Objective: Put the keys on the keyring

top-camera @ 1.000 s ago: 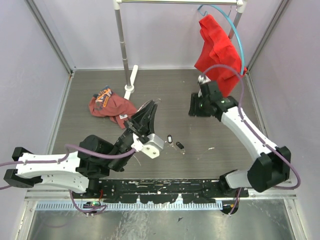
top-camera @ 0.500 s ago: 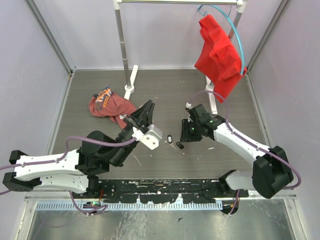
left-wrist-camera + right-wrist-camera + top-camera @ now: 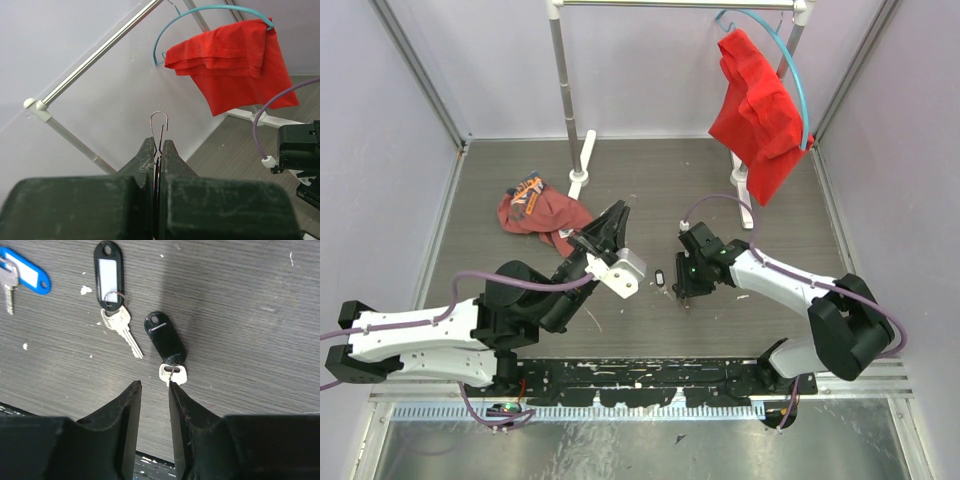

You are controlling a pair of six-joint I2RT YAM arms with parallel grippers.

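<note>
Desk (image 3: 520, 170): grey wood-grain surface filling the middle of the overhead view.
Red cloth (image 3: 755, 95): hangs on a blue hanger at the upper right, well away from the work.
Crumpled garment (image 3: 535, 212): lies left of centre on the desk.
Right arm (image 3: 780, 285): a second ago its wrist was up beside the red cloth. It has since swung down and inward to the centre of the desk, with the wrist tipped down over the keys.
Left arm (image 3: 420, 335): reaches from the lower left toward the centre, tip raised off the desk, hardly moved in that second.
Right fingers (image 3: 131, 410): apart by a narrow gap, narrower than a second ago, with nothing between them. One tip sits just beside the black-tagged key's silver head.
Left fingers (image 3: 150, 155): pressed together on the keyring, pointing up.
Keys (image 3: 165, 340): three show in the right wrist view, all loose on the desk. The black-tagged one is at centre, a white-labelled one is up and left of it, and a blue-tagged one is at the upper left edge.
Keyring (image 3: 159, 112): thin wire loop standing up from the left fingers, at the centre of the left wrist view.
Meaning for the task: the first key pick-up appears to be starting, and no key is on the ring yet.
</note>
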